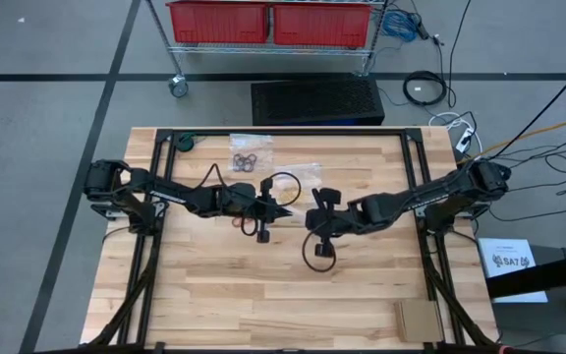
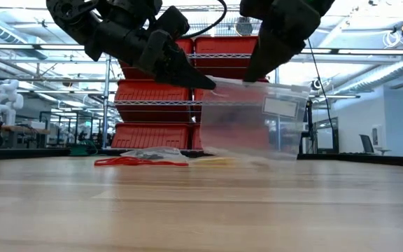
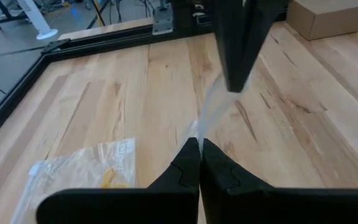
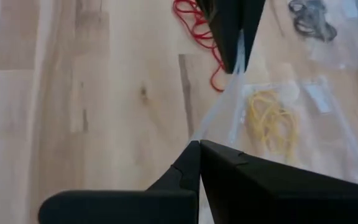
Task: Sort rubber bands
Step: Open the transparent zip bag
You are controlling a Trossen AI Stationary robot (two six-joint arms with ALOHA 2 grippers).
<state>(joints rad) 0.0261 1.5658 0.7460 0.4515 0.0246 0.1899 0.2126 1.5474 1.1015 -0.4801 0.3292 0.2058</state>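
The rubber bands are judged to be very light, soft and stretchy, apt to tangle and to snag on a fingertip, so a single strand at the edge of a heap, pinched between the tips, is thought the best hold. In the right wrist view a tangle of red bands (image 4: 199, 28) lies loose on the tabletop (image 4: 104, 112) at the upper middle of the frame, yellowish bands (image 4: 272, 118) are seen inside a clear plastic bag (image 4: 303, 93) at centre right, and black bands (image 4: 312, 17) lie in another clear bag at the upper right. In the high view that bag of black bands (image 1: 249, 152) lies near the upper middle of the tabletop. A further clear bag (image 2: 257, 122) is held off the tabletop at the centre of the low view, stretched between both arms; whether anything is in it cannot be told. The left pincer (image 3: 199, 146) is closed on one edge of this thin film, and the right pincer (image 4: 197, 146) is closed on the opposite edge. The film is judged limp and slippery, likely to slide from a weak pinch.
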